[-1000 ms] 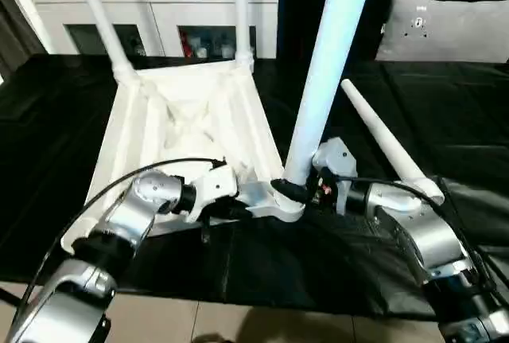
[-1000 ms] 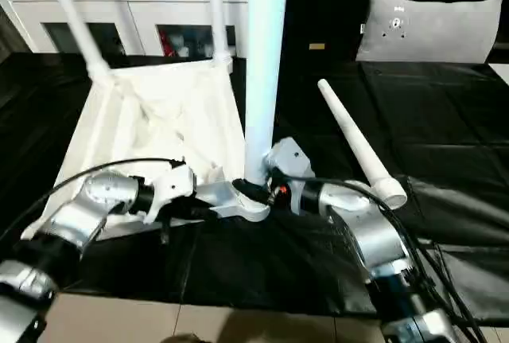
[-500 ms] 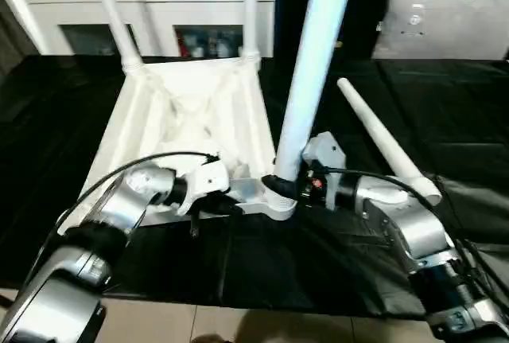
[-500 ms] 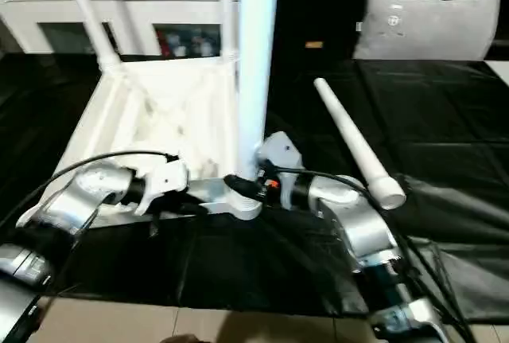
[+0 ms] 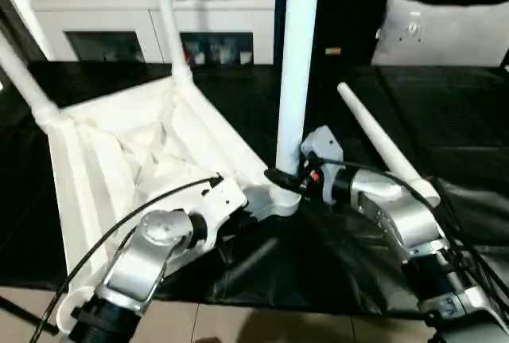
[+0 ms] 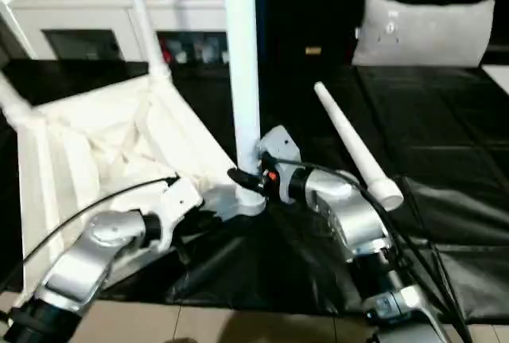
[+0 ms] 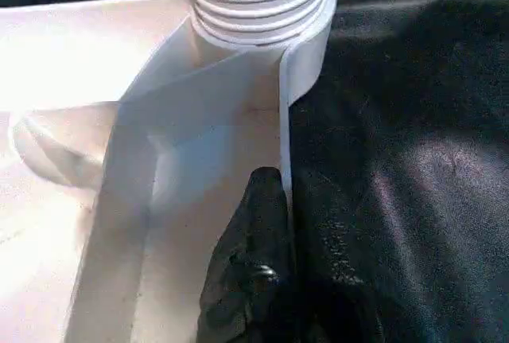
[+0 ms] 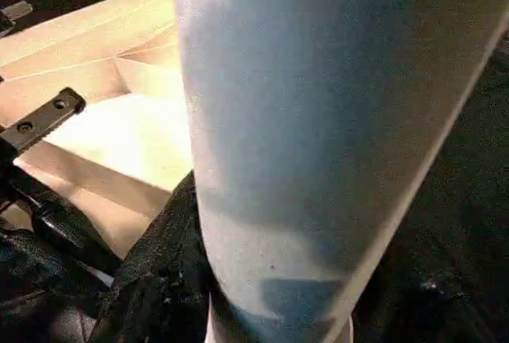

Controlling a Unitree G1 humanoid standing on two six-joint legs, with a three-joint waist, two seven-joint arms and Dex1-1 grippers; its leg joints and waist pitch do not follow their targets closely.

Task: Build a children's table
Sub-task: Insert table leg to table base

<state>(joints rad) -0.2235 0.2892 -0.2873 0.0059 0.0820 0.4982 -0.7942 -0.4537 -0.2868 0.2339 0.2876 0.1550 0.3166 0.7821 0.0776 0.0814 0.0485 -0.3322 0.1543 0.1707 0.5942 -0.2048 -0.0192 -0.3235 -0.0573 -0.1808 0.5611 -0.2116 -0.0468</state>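
Note:
The white tabletop [image 5: 119, 160] lies underside up on the black sheet. Two legs [image 5: 167, 17] [image 5: 24, 72] stand in its far corner sockets. A third leg [image 5: 297, 64] stands upright in the near right corner socket [image 5: 282, 198], its ribbed end [image 7: 258, 1] seated there. My right gripper [image 5: 280, 177] is shut around the base of this leg [image 8: 318, 120]. My left gripper [image 5: 246, 216] is shut on the tabletop's thin rim [image 7: 280, 120] just beside that socket, one black finger [image 7: 258, 224] pressed against the wall. A fourth leg [image 5: 382, 144] lies loose on the sheet to the right.
A grey cushion [image 5: 445, 29] rests at the back right. A white cabinet [image 5: 119, 9] with cluttered shelves runs along the back left. The black sheet [image 5: 318, 263] wrinkles near the front edge, with pale floor below it.
The tabletop has swung about its held corner, its far legs moving to the left. The gripped leg now stands straighter. My left gripper has turned with the tabletop.

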